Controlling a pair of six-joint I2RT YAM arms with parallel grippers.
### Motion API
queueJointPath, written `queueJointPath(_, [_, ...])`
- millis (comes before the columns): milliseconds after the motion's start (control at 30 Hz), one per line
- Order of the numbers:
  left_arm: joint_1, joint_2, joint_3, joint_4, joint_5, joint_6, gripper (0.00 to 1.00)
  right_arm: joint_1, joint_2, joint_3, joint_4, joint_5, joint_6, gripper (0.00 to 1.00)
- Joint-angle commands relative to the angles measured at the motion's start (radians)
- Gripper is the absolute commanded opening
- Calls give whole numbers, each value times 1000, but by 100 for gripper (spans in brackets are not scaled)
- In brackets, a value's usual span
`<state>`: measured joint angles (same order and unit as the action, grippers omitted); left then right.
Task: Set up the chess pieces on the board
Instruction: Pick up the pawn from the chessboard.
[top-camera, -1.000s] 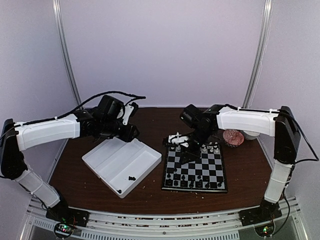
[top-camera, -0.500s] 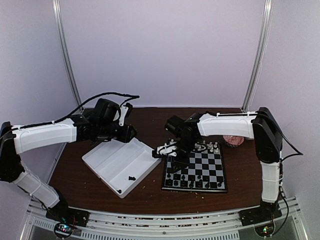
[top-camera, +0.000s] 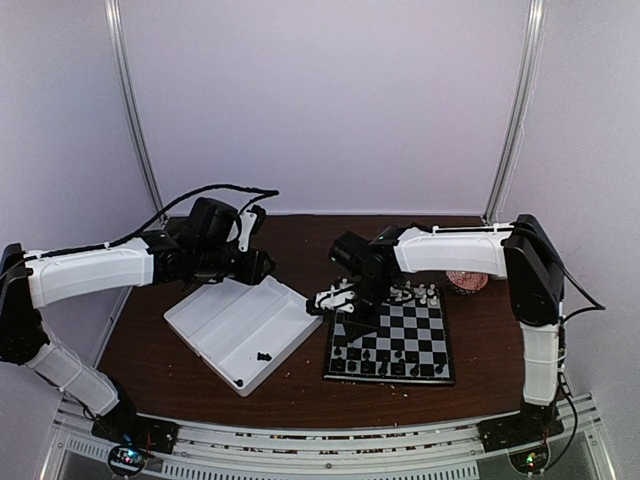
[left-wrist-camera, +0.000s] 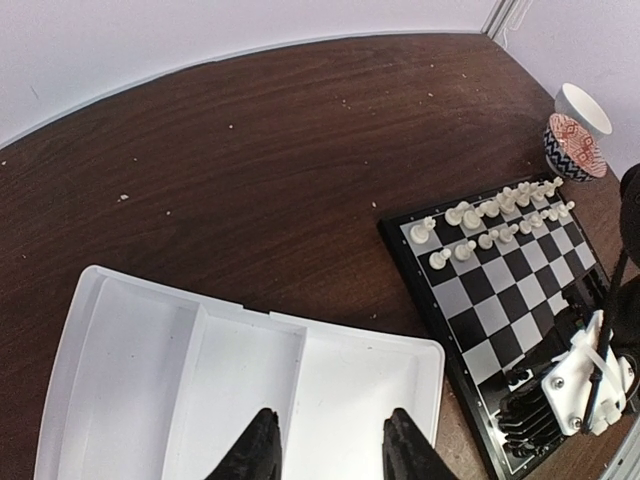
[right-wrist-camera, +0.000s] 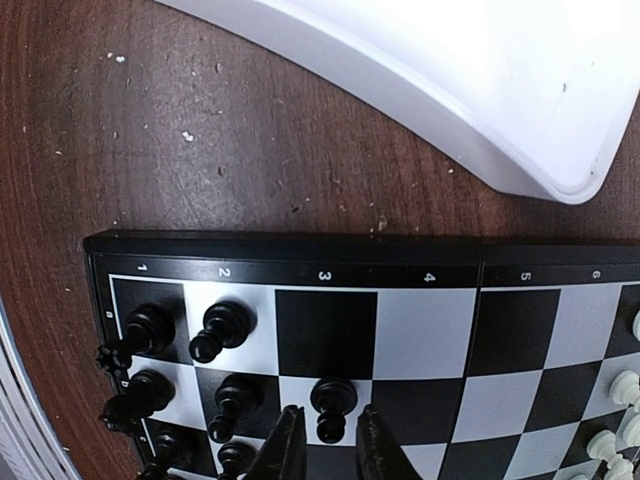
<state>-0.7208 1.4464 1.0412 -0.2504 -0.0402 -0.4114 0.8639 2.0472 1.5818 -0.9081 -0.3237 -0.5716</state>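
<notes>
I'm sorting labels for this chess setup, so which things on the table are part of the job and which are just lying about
Part of the job: black chess pieces; the board; white tray, with black pieces in it.
Just lying about: patterned bowl; white cup beside it; white chess pieces, standing in rows at the board's far end.

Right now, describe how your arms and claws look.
The left arm and right arm have white shells with black joints. A thin black cable loops above the left arm. The left claw and right claw each end in two black fingers.
</notes>
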Motion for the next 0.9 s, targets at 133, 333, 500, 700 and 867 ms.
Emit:
queueJointPath(133, [3,11,-5,52,18,-7,35,4,29,33,-7,25,13,17])
queueJointPath(333, [3,14,-10,56,20,-10,35,3,20,35,-3,33,15,9])
queueJointPath(500, [3,16,-8,53,22,-9,35,-3,-35,14,-2,51,16,7])
queueJointPath(700, [3,28,11,38,26,3,35,-44,-218,-106,-13,83,10,7])
queueJointPath(867, [3,45,21,40,31,5,36,-129,-378,-277,-21,78,8,7])
